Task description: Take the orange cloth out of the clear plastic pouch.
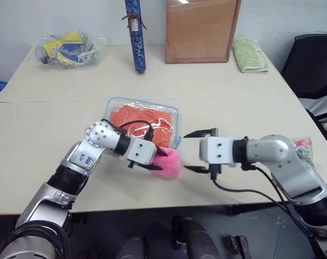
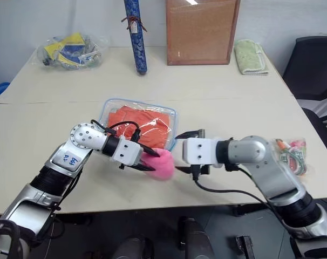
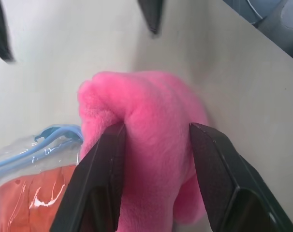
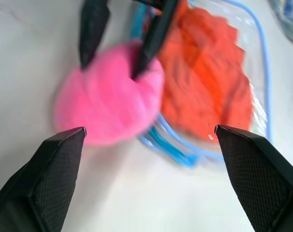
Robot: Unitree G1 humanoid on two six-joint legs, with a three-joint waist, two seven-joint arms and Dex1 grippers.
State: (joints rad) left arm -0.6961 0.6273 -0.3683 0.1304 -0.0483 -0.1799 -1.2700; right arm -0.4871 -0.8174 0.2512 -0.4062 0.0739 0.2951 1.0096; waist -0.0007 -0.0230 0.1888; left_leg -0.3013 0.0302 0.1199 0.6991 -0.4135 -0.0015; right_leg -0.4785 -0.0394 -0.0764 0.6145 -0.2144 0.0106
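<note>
Orange cloth (image 1: pixel 143 120) lies wrinkled inside the clear plastic pouch (image 1: pixel 172 113), which rests flat on the pale table (image 1: pixel 55 135) a little left of centre, its blue trim running round rounded corners. The cloth fills most of the pouch and stays wholly within the trim. At the pouch's near right corner sits the pink pom-pom (image 1: pixel 169 162), touching the tabletop close to the near edge.

The left gripper (image 1: pixel 155 161) reaches in from the near left and is clenched on the pom-pom; in the left wrist view its two black fingers (image 3: pixel 100 179) press into the fluff on either side. The right gripper (image 1: pixel 198 151) hangs just right of the pom-pom, released, its jaws spread wide and apart from both pom-pom and pouch.

Bare tabletop opens to the left of the pouch and across the middle band beyond it. A seam between two tabletops runs left to right just behind the pouch. Along the far edge stand a clear bag of yellow and blue items (image 1: pixel 69 48) at the left, an upright blue roll (image 1: pixel 135 35), a brown board (image 1: pixel 201 29) and a folded pale green towel (image 1: pixel 250 54). Near the right edge, behind the right arm, lies a small clear packet (image 2: pixel 293 154) with pink and orange bits inside.
</note>
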